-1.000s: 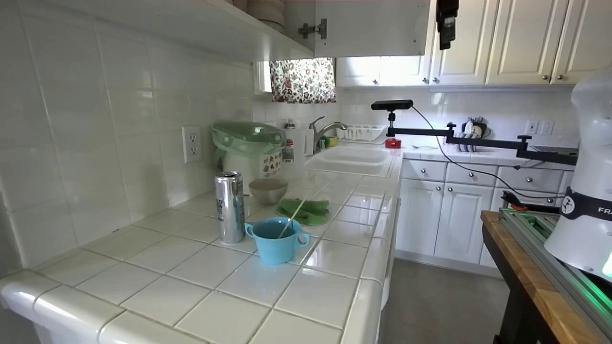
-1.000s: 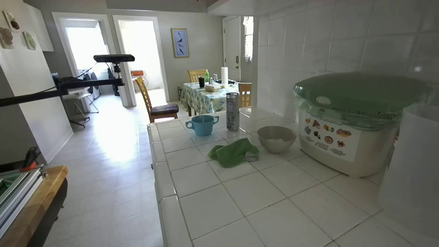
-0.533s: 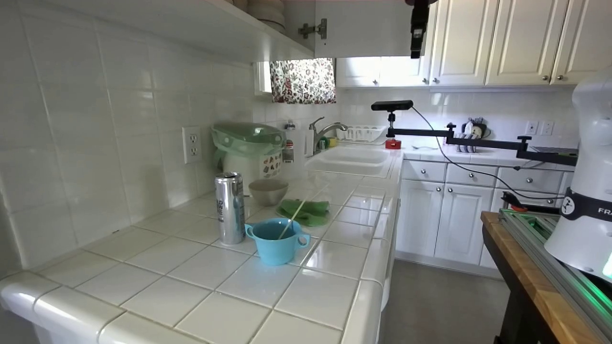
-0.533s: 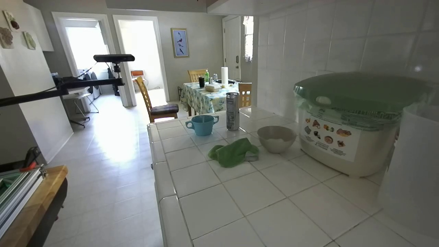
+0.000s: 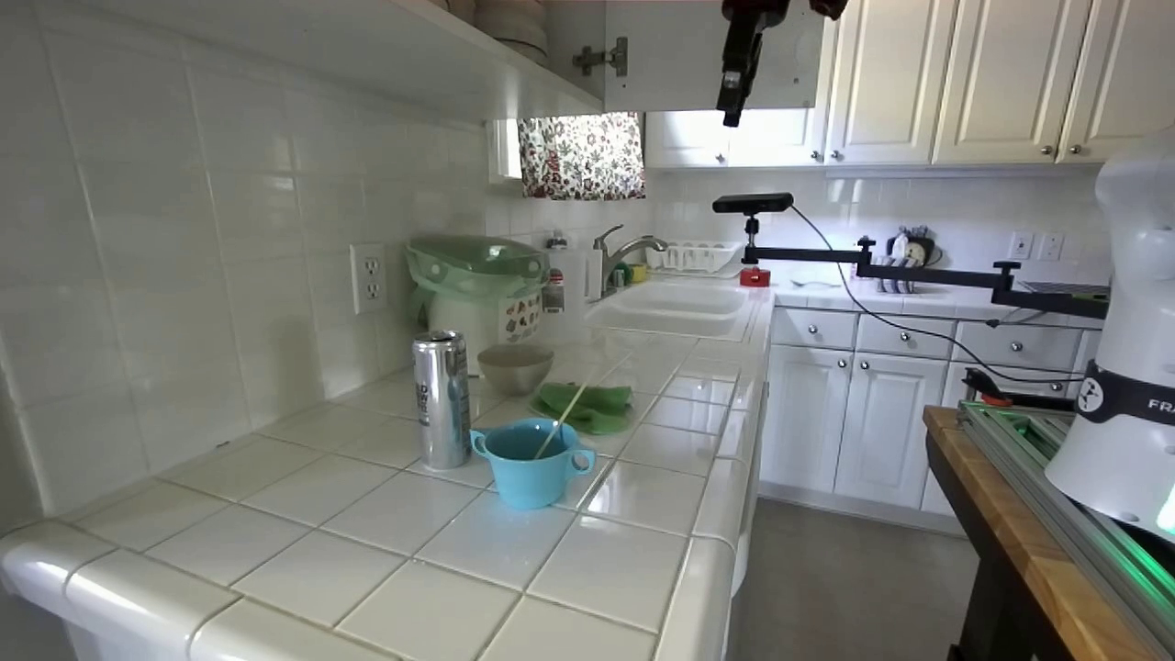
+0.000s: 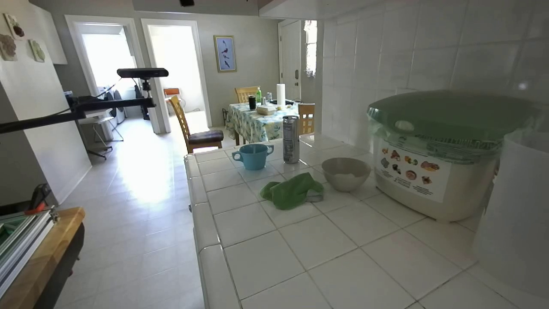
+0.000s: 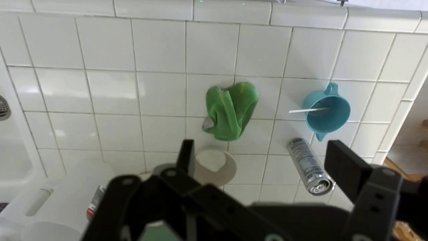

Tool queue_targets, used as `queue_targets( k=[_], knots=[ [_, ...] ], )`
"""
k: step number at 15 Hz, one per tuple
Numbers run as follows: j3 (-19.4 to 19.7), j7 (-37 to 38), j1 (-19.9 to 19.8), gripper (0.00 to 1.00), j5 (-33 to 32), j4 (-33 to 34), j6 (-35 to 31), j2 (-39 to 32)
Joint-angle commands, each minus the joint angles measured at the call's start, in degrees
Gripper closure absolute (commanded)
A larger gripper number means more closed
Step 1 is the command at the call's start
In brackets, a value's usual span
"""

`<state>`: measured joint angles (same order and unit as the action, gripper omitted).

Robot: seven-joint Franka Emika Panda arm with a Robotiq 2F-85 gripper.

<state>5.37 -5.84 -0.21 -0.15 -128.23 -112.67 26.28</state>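
Note:
My gripper (image 7: pixel 260 149) stands open high above the tiled counter, nothing between its fingers. In an exterior view a dark finger (image 5: pixel 737 78) hangs from the top edge; most of the hand is out of frame. Below lie a crumpled green cloth (image 7: pixel 230 112), a blue two-handled cup (image 7: pixel 326 115) with a thin white stick (image 7: pixel 297 110) in it, and an upright silver can (image 7: pixel 309 165). A beige bowl (image 7: pixel 219 172) with something white inside is partly covered by the left finger in the wrist view. All four also show in both exterior views, none touched by the gripper.
A green-lidded bin (image 6: pixel 416 171) stands by the tiled wall, with a white container (image 6: pixel 514 214) beside it. Overhead are a shelf and an open cabinet door (image 5: pixel 707 55). The sink (image 5: pixel 679 308) lies beyond, and a camera boom (image 5: pixel 918 273) extends over the floor.
In an exterior view the gripper has moved left and slightly down, its finger now tilted. Its tip now shows at the top of both exterior views. The counter objects have not moved.

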Motion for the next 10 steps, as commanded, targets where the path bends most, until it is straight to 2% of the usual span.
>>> queue_targets(
  k=[1,4,6,7,8,10],
  knots=[
    [1.0,-1.8,1.3,0.00,6.7,1.1,-3.3,-4.4],
    [1.4,-4.0,2.0,0.00,13.0,1.8,-4.3,-7.9],
    [1.5,-5.7,1.9,0.00,15.7,2.9,-2.2,-9.6],
    [1.4,-6.1,1.7,0.00,16.1,3.1,-1.4,-9.5],
    [-0.1,-3.1,0.8,0.00,13.7,1.3,-3.9,-8.8],
    [0.1,-3.6,0.8,0.00,14.4,1.9,-3.0,-9.0]
  ],
)
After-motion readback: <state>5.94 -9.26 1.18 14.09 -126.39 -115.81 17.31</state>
